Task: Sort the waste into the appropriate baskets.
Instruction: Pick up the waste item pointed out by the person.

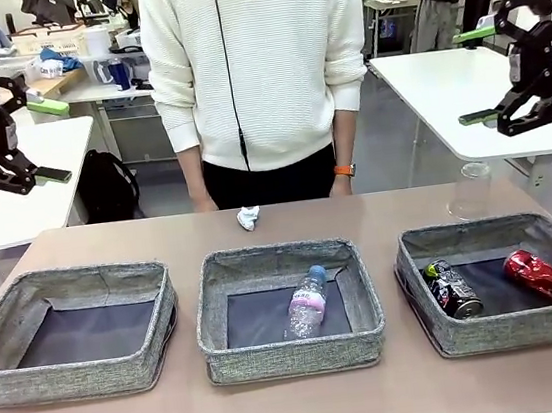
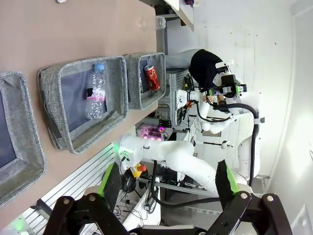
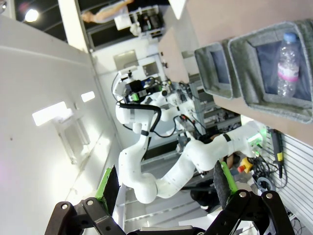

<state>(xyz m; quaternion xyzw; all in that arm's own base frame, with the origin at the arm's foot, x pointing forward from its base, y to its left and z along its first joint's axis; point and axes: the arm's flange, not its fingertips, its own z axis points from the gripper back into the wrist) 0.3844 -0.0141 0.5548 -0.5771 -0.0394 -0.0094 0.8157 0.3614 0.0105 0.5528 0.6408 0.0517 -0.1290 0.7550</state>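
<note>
Table [image 1: 281, 407]: paper wad [image 1: 248, 217] well apart from left gripper [image 1: 49, 142].

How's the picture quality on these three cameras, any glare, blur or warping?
Front view: evenly lit, sharp, soft shadows inside the baskets. Left wrist view: rolled sideways, white wall washed out. Right wrist view: lamp glares at top left, bottle sharp.

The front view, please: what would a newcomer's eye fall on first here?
The middle grey basket holds a clear bottle, and the right basket a dark can and a red crushed can. A white paper wad lies beyond, before the person.
</note>
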